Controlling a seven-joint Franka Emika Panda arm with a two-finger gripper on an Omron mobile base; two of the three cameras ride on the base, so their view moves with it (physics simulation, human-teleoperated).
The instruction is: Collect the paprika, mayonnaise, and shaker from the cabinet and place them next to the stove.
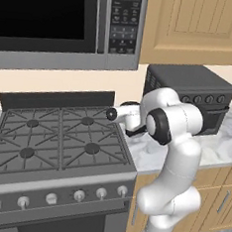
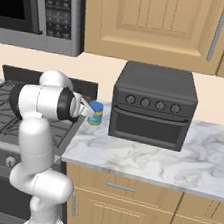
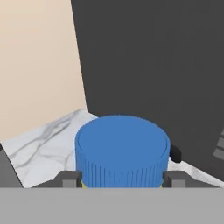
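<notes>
The mayonnaise (image 2: 96, 113), a squat jar with a blue lid, stands upright on the marble counter between the stove (image 1: 56, 137) and the black toaster oven. My gripper (image 2: 86, 109) reaches it from the stove side. In the hand view the blue lid of the mayonnaise (image 3: 122, 144) sits between my fingertips (image 3: 70, 179), which press against its two sides, so the gripper (image 3: 122, 179) is shut on it. The wood wall cabinet (image 2: 156, 24) above has its doors closed. The paprika and the shaker are out of view.
The toaster oven (image 2: 152, 107) stands right beside the jar, toward the right. A microwave (image 1: 61, 23) hangs over the stove. The beige wall is close behind the jar. Marble counter (image 2: 177, 163) runs on to the right, above drawers and doors.
</notes>
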